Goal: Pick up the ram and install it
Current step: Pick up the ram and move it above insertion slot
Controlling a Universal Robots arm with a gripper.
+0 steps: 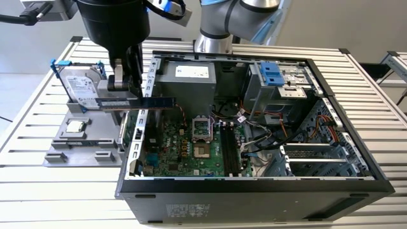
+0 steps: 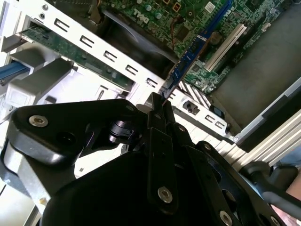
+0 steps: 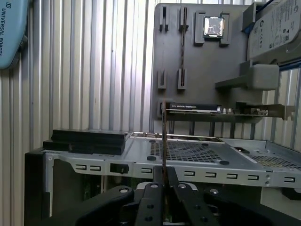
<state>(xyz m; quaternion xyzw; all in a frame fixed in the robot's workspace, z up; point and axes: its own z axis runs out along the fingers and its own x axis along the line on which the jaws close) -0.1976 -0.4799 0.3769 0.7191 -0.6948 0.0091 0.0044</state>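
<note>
Since the gripper (image 1: 125, 89) is clenched on the ram (image 1: 156, 101) across its thin flat faces, with a long stretch of the stick jutting free past the fingertips, the grasp looks open to pivoting: any knock on the free end would likely twist the board between the pads. In the exterior view the ram hangs level in the air, crossing above the slotted metal wall (image 1: 150, 78) of the computer case (image 1: 254, 188), one end toward the grey holder tray (image 1: 64, 153) and the hard drive (image 1: 83, 87), the other over the motherboard (image 1: 181, 148). That wall is the nearest hazard; a low pass could catch the stick on its edge. Further in, the memory slots (image 1: 229, 148) lie well apart from the ram and seem to run crosswise to it, so a poor turn or a slight tilt could jam it. Loose cables (image 1: 258, 138) just beside the slots could also snag.
</note>
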